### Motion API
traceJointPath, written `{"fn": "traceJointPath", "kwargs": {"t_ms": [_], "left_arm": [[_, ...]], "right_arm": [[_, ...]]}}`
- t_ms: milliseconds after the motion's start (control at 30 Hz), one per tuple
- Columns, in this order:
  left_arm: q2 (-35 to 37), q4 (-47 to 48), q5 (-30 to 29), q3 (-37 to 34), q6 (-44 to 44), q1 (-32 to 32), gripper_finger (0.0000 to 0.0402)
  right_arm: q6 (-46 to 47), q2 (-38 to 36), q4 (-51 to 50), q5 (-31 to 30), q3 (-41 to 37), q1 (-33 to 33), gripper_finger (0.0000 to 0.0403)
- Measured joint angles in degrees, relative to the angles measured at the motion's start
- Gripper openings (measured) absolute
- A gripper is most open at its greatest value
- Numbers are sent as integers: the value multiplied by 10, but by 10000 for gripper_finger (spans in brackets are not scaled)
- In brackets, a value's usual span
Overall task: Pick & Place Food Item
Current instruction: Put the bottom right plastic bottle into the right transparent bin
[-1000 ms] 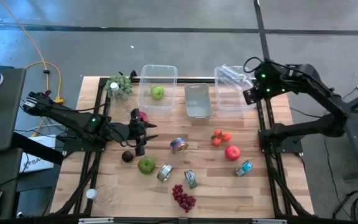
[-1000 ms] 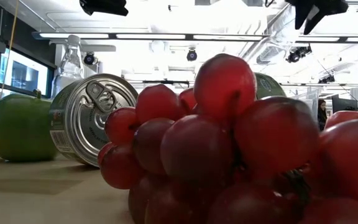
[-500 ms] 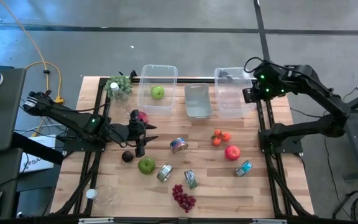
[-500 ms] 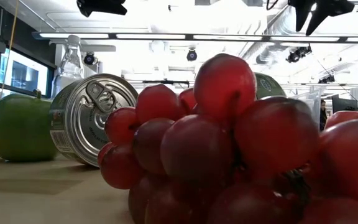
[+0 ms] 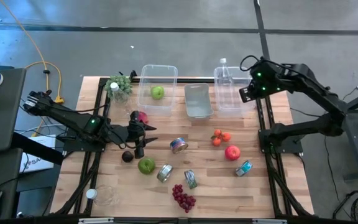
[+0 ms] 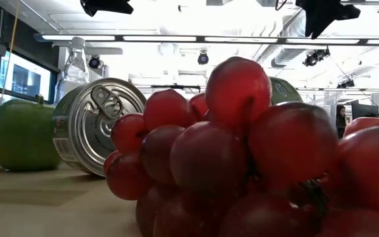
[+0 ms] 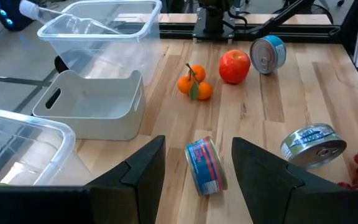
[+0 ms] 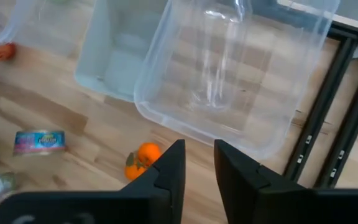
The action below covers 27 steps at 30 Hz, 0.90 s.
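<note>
My left gripper [image 5: 143,135] [image 7: 197,168] hangs open over the table's left middle, with nothing between its fingers. A blue-labelled can [image 7: 205,165] [image 5: 179,145] lies on the wood beyond it. Beside it are a red fruit [image 5: 143,116], a dark plum [image 5: 127,157] and a green apple [image 5: 146,165]. My right gripper [image 5: 243,94] [image 8: 199,163] hovers over the right clear bin [image 5: 232,99] [image 8: 229,81]. Its fingers stand a narrow gap apart and hold nothing. A clear bottle [image 5: 223,67] [image 8: 222,43] lies inside that bin.
The left clear bin [image 5: 158,78] holds a green apple [image 5: 158,92]; a white bin [image 5: 197,101] stands between the clear bins. Tangerines [image 5: 220,137], a red apple [image 5: 232,152], cans [image 5: 165,172] [image 5: 243,168] and red grapes [image 5: 183,198] lie about the table.
My right gripper's fingers have drawn closer together above the right bin. The clear bottle in that bin has shifted from lying aslant across its far end toward its far left corner.
</note>
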<state>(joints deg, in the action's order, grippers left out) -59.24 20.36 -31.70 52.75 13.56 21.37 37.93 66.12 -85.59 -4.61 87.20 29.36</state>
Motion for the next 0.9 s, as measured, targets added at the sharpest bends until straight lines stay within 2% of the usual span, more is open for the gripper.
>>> {"fn": "traceJointPath", "kwargs": {"t_ms": [167, 367, 500, 700, 900], "left_arm": [[0, 0, 0, 0, 6, 0, 177], [0, 0, 0, 0, 13, 2, 177], [0, 0, 0, 0, 13, 2, 177], [0, -1, 0, 0, 2, 2, 177], [0, 0, 0, 0, 3, 2, 177]], "right_arm": [[-20, -12, 3, -7, 0, -23, 51], [-15, -37, 19, -93, 0, -126, 17], [53, -54, 21, -136, 0, -247, 4], [170, -75, 21, -239, -34, -445, 2], [248, -70, 52, -347, -117, -569, 2]]}}
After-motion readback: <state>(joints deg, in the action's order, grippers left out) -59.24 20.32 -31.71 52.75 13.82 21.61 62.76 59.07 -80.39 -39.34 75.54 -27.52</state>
